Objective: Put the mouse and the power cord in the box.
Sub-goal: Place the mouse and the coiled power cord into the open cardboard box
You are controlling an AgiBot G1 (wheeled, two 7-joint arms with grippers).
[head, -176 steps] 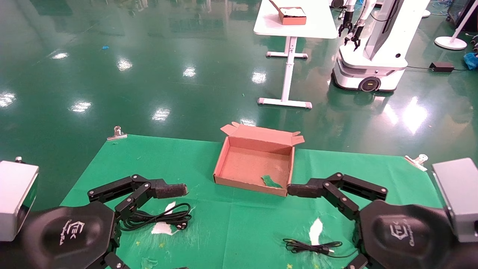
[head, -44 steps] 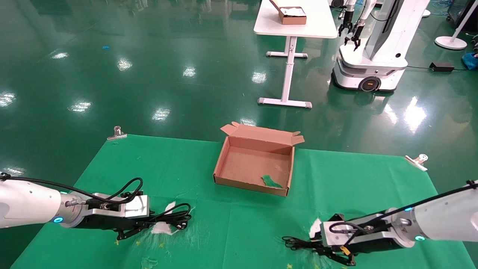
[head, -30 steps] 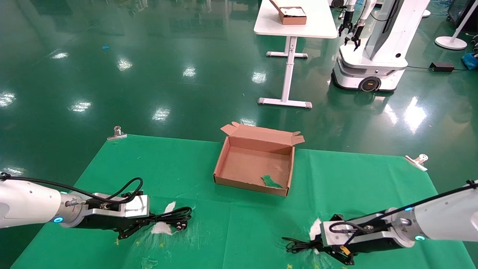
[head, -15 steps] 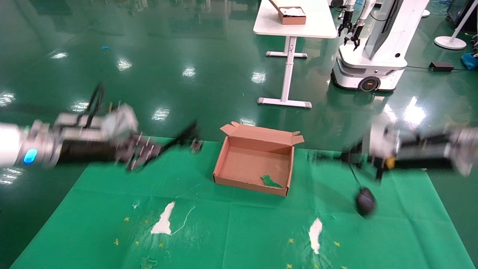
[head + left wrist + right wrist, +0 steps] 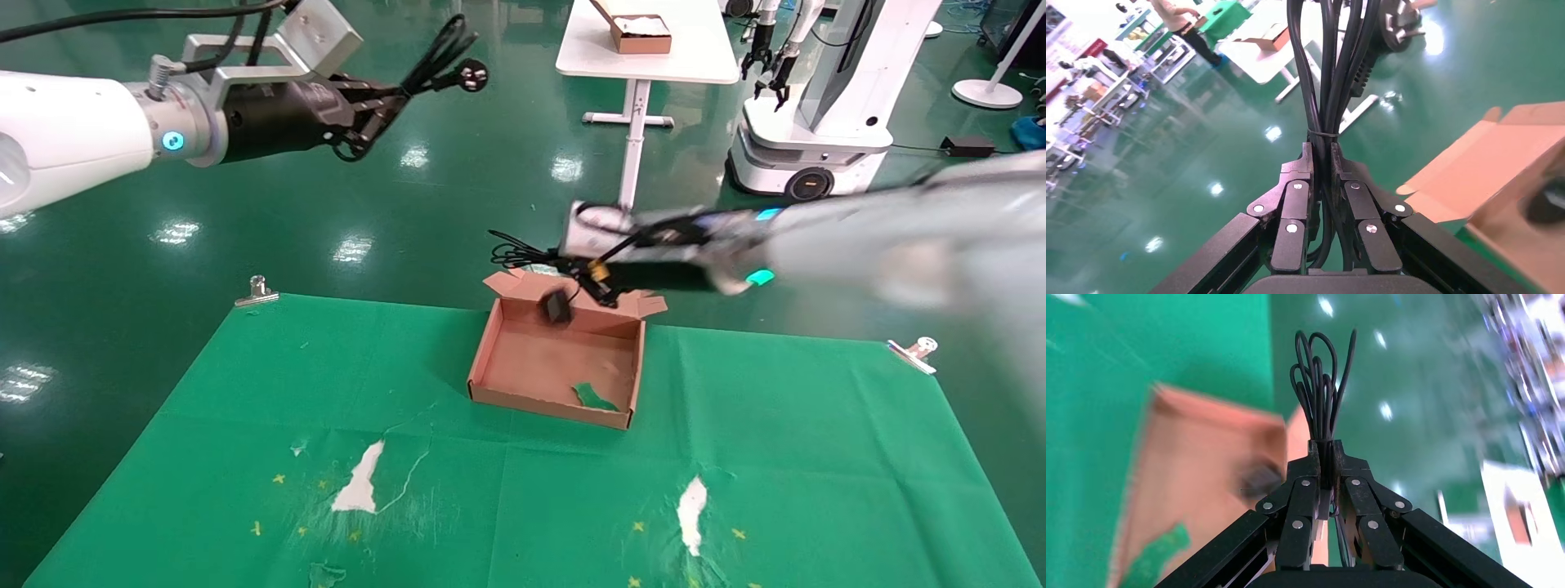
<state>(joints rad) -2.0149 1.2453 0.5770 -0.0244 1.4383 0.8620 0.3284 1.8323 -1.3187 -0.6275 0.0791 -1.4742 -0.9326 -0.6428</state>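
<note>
Black mouse [image 5: 558, 306] cable in right claw [image 5: 569, 263].

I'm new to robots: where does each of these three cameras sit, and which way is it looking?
Head view: on the robot's head, looking forward and down at the green-clothed table and the box; both arms show.
Left wrist view: on the left arm's wrist, looking along the left claw, shut on the power cord.
Right wrist view: on the right arm's wrist, looking along the right claw, shut on the mouse's bundled cable, with the mouse hanging over the box.
Shared: all three show the box.
</note>
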